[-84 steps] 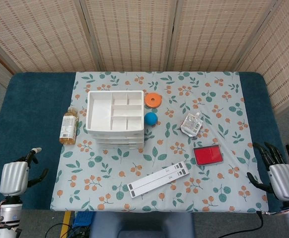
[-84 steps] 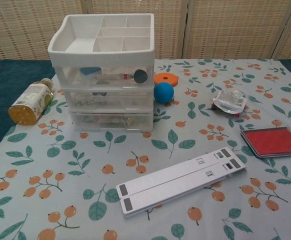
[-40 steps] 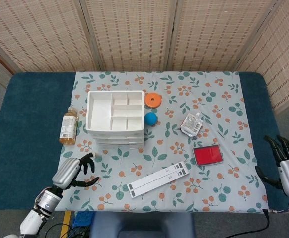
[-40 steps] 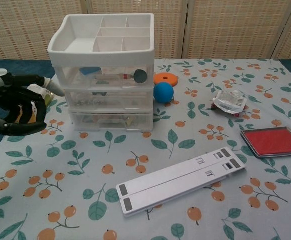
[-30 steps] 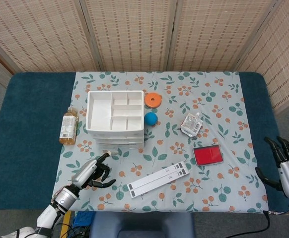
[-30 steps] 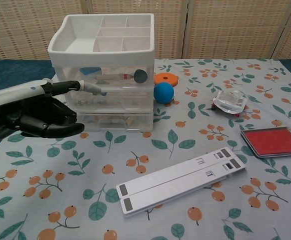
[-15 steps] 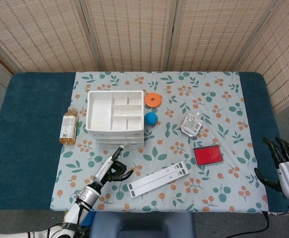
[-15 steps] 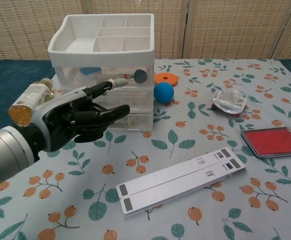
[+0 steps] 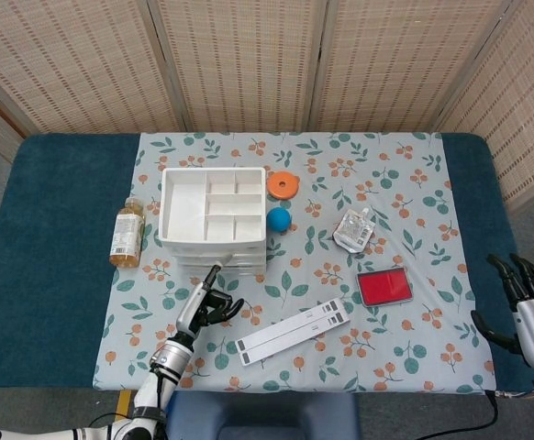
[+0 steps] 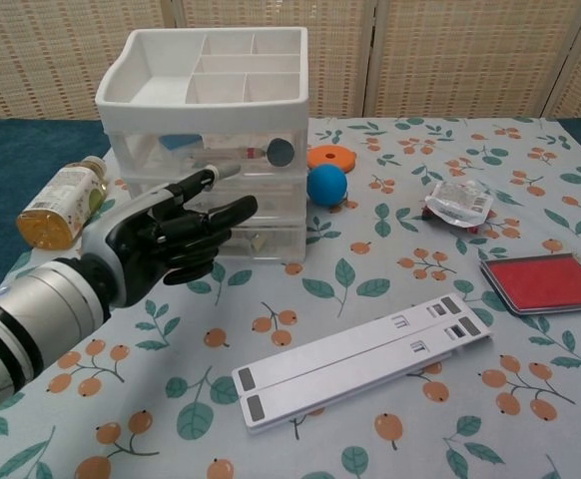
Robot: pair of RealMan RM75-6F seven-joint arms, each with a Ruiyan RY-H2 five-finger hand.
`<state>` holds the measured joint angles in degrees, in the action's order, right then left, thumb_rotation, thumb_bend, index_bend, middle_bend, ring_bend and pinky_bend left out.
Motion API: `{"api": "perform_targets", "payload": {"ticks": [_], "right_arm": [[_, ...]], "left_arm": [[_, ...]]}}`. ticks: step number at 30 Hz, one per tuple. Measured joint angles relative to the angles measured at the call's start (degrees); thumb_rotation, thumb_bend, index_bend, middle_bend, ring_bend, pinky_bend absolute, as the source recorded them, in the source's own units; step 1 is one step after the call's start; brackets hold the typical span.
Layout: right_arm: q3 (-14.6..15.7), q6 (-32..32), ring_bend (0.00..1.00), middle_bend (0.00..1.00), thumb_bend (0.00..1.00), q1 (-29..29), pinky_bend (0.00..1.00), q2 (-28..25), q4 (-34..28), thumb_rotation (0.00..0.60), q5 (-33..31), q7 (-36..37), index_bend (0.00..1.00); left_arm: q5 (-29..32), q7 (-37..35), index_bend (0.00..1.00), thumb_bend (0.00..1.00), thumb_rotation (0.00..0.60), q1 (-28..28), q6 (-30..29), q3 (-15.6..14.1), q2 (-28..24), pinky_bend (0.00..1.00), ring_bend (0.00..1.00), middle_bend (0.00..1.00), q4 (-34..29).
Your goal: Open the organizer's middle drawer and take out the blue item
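The white organizer has an open tray on top and three clear drawers, all pushed in. My left hand hovers just in front of the drawers, fingers spread and holding nothing. One fingertip reaches the top edge of the middle drawer. The hand hides much of that drawer, and its contents are too blurred to name. A blue shape shows in the top drawer. My right hand is off the table's right edge, fingers apart and empty.
A blue ball and an orange disc lie right of the organizer. A bottle lies on its left. A clear pouch, a red ink pad and a long white folded stand lie to the right and front.
My left hand came in from the table's left edge and now sits in front of the organizer's drawers. The right hand drew back slightly to the right early on, then stayed still. The drawers stay shut.
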<state>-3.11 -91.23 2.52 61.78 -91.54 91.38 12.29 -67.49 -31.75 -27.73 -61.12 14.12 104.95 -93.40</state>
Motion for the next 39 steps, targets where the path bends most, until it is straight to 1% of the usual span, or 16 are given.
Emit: {"api": "perform_targets", "payload": {"ticks": [6, 15, 21, 39], "right_arm": [[-0.03, -0.02, 0.02, 0.14, 0.33, -0.06, 0.04, 0.16, -0.03, 0.600, -0.03, -0.08, 0.00], [0.05, -0.24, 0.02, 0.14, 0.33, -0.26, 0.04, 0.36, -0.23, 0.600, 0.12, -0.39, 0.00], [0.09, -0.49, 0.02, 0.14, 0.33, -0.58, 0.04, 0.26, -0.28, 0.600, -0.06, -0.40, 0.00], [0.08, -0.54, 0.02, 0.14, 0.33, -1.10, 0.04, 0.27, -0.26, 0.600, -0.56, -0.32, 0.00]], "left_arm": [[0.47, -1.15, 0.06, 0.29, 0.600, 0.80, -0.17, 0.45, -0.05, 1.00, 1.00, 0.95, 0.26], [0.13, -6.09, 0.06, 0.29, 0.600, 0.81, 0.89, 2.25, 1.07, 1.00, 1.00, 0.95, 1.27], [-0.50, -9.31, 0.08, 0.29, 0.600, 0.71, 1.49, 3.15, 2.07, 1.00, 1.00, 0.95, 2.14], [1.83, -18.10, 0.13, 0.29, 0.600, -0.47, 7.47, 6.75, 2.50, 1.00, 1.00, 0.95, 2.78]]}}
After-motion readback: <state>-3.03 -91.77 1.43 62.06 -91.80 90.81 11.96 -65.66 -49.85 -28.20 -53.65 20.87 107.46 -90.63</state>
